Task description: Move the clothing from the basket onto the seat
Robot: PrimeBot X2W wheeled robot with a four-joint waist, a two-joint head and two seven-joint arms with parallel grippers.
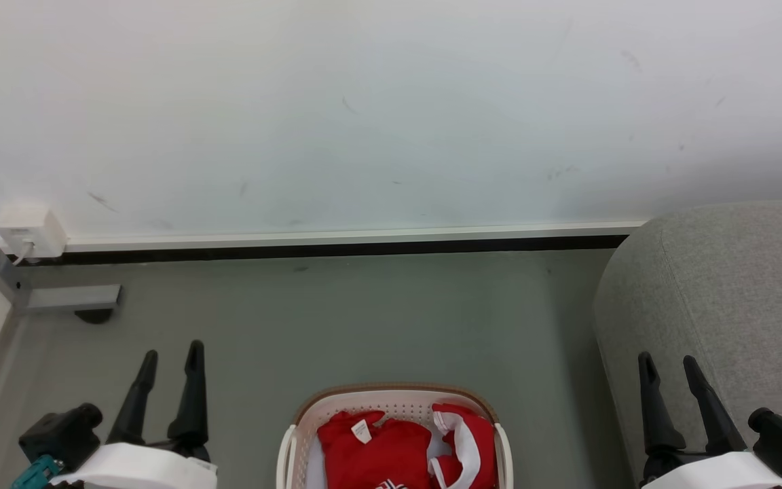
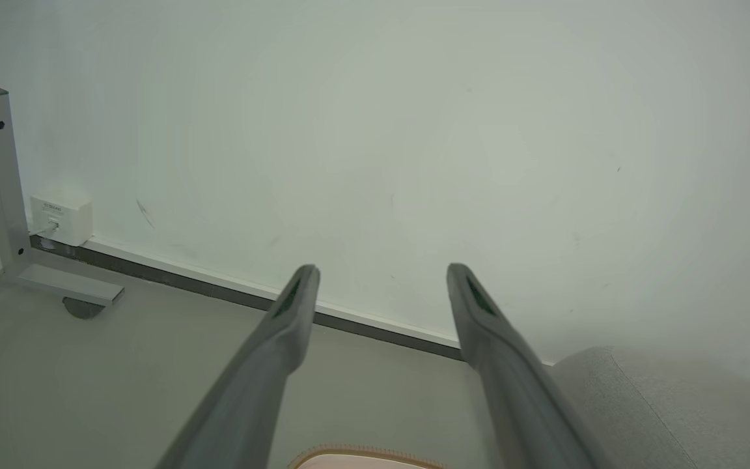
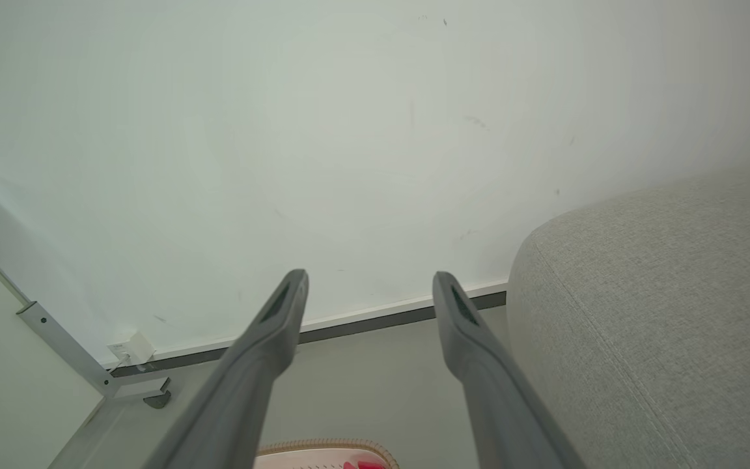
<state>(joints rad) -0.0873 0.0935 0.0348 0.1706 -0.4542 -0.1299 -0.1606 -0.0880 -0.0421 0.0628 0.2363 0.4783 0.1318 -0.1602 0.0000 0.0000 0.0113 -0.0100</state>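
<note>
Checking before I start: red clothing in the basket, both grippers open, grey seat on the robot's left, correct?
No, the seat is on the robot's right, per the head view. The clothing is in the basket, and the left gripper and right gripper are open.

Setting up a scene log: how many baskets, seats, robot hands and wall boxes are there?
Basket: 1
Seat: 1
Hands: 2 (left hand, right hand)
Wall box: 1
Total: 5
</note>
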